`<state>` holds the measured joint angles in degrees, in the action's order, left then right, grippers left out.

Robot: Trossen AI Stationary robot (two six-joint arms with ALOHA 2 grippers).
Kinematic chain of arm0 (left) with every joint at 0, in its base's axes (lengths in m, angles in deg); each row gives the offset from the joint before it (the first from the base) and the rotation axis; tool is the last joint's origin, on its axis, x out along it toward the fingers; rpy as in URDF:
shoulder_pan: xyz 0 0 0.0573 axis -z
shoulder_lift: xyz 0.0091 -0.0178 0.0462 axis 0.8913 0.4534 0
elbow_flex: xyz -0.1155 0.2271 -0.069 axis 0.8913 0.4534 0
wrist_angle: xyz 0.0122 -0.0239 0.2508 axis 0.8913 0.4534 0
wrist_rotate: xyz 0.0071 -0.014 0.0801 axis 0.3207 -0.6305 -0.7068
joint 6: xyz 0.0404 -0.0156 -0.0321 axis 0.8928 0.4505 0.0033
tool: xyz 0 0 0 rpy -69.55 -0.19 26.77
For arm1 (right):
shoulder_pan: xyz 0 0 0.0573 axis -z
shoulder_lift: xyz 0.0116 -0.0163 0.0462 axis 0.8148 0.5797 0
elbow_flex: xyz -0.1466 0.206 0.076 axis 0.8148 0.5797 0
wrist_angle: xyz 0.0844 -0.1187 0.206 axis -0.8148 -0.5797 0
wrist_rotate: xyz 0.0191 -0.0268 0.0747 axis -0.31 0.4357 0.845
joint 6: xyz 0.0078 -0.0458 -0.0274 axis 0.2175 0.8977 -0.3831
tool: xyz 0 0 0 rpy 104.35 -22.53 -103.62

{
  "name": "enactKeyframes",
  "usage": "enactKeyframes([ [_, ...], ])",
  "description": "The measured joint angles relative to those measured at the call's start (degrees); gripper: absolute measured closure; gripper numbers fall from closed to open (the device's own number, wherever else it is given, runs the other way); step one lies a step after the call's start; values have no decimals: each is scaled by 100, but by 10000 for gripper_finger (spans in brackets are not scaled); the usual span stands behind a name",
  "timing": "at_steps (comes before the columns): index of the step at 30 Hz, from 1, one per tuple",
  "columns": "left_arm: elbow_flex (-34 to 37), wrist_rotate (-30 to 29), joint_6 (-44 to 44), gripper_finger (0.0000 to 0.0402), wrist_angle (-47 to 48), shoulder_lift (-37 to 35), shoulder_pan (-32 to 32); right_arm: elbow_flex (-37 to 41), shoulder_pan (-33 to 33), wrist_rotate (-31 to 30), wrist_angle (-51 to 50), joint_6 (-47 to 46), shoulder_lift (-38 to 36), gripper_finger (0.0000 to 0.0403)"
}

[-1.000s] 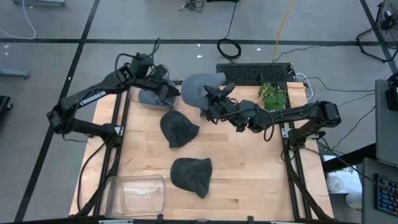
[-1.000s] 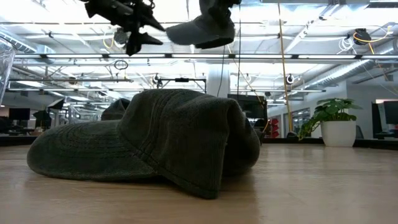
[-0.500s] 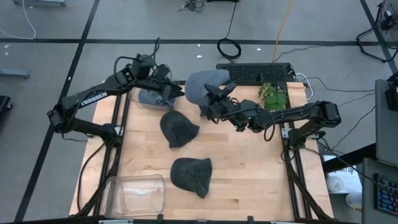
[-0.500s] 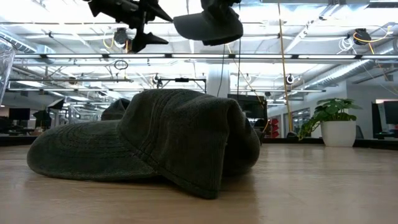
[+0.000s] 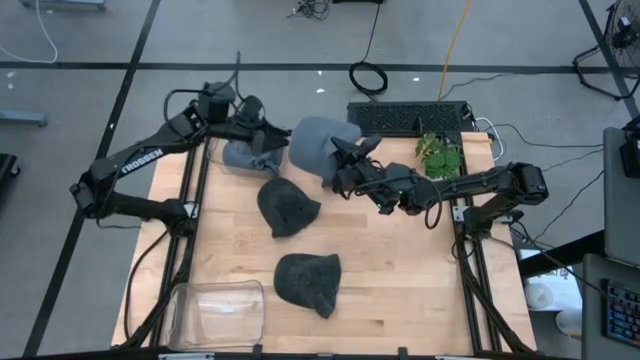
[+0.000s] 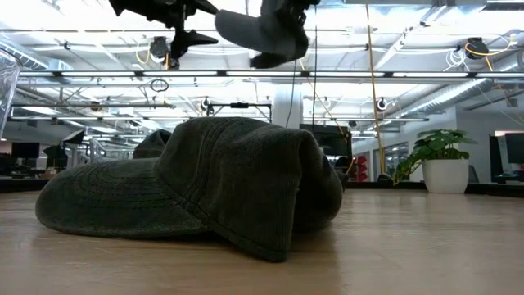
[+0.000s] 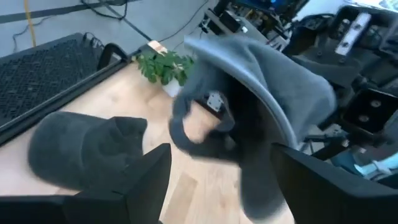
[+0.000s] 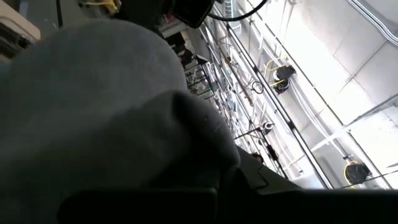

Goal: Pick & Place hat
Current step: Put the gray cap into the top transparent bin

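The table [image 5: 400, 280] is a pale wooden top with a visible grain, framed by dark metal rails. A clear plastic bin [image 5: 215, 312] with rounded corners sits at its near left corner. Three soft fabric hats lie about the table: a light grey one [image 5: 240, 158] in another clear plastic bin at the far left, a dark, coarse-looking one [image 5: 287, 208] near the middle, and another dark one [image 5: 308, 282] nearer the front. A fourth hat, the grey hat [image 5: 318, 146], smooth and floppy, hangs in the air above the far edge, well clear of the wood.

The low view shows what the overhead one cannot: the grey hat [image 6: 254, 33] high above the front dark hat's ribbed, domed crown. A small green plant [image 5: 438, 154] in a white pot stands at the far right.

The right arm stretches across from the right side, its right gripper [image 5: 340, 165] clamped shut on the grey hat. The left arm reaches in from the left, and the left gripper [image 5: 268, 138] stands just beside the hat's left edge with its fingers [image 7: 146, 180] spread apart, holding nothing.
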<state>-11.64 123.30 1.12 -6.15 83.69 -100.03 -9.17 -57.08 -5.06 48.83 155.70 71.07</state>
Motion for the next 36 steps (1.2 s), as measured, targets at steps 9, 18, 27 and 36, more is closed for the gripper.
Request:
enactKeyframes([
  [9,4,-8,78,119,123,-273,-294,0,-180,-15,-23,-94,2,403],
  [18,4,-8,189,119,363,-673,-1092,0,-225,-35,-59,-94,0,403],
  [27,4,710,-399,119,620,-563,-889,0,-141,595,74,-37,0,403],
  [36,7,260,-422,119,618,-436,-248,0,71,916,551,55,0,403],
])
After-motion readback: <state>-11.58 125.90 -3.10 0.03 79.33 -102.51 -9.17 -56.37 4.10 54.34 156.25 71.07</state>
